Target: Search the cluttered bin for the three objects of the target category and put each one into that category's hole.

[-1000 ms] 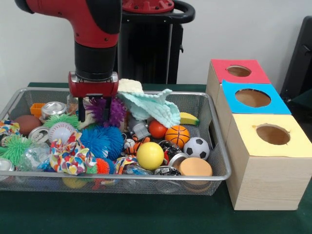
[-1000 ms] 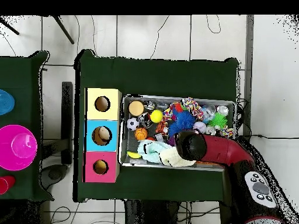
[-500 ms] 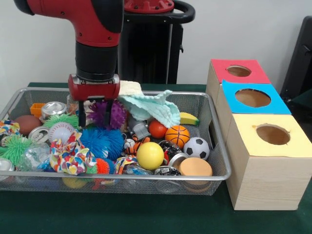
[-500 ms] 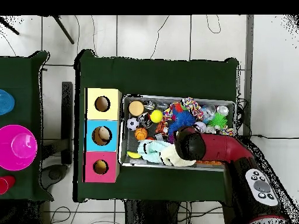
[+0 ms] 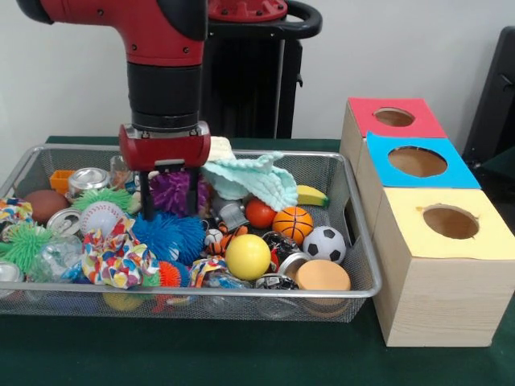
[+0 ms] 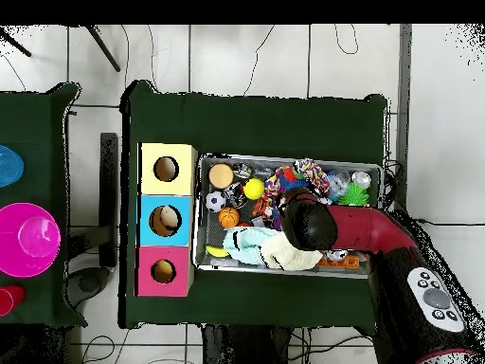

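A red and black robot arm (image 5: 165,72) reaches down into a wire mesh bin (image 5: 346,201) crammed with small toys on a green worktop (image 5: 241,354). Its claw (image 5: 170,195) is spread wide, one finger on each side of a purple spiky ball (image 5: 171,190) near the bin's back. Just in front lies a blue spiky ball (image 5: 170,233); a pale green cloth (image 5: 257,177) lies beside the claw. Nearer the front sit a yellow ball (image 5: 248,256), a small basketball (image 5: 292,224) and a small soccer ball (image 5: 324,244). Beside the bin stand three boxes, each with a round hole: red (image 5: 394,117), blue (image 5: 417,162) and yellow (image 5: 451,222).
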`<state>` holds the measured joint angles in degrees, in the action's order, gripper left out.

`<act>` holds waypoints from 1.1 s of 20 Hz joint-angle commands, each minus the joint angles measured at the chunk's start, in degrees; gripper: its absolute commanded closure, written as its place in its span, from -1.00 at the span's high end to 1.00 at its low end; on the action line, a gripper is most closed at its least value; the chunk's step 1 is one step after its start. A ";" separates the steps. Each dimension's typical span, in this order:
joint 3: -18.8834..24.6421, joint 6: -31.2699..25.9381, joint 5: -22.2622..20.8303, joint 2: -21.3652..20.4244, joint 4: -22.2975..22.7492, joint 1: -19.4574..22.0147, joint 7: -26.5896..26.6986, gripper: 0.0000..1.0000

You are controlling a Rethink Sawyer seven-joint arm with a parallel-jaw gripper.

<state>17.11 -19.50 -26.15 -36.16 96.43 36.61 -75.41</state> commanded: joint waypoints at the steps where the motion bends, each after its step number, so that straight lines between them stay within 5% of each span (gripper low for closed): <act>1: 10.24 3.92 -2.46 0.79 4.49 2.68 0.56 1.00; 13: 9.17 3.35 -3.30 4.54 5.83 0.94 -1.93 1.00; 22: 3.09 1.77 -5.36 5.99 3.90 -3.70 -3.10 1.00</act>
<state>22.51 -16.99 -26.62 -33.03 98.57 35.11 -75.41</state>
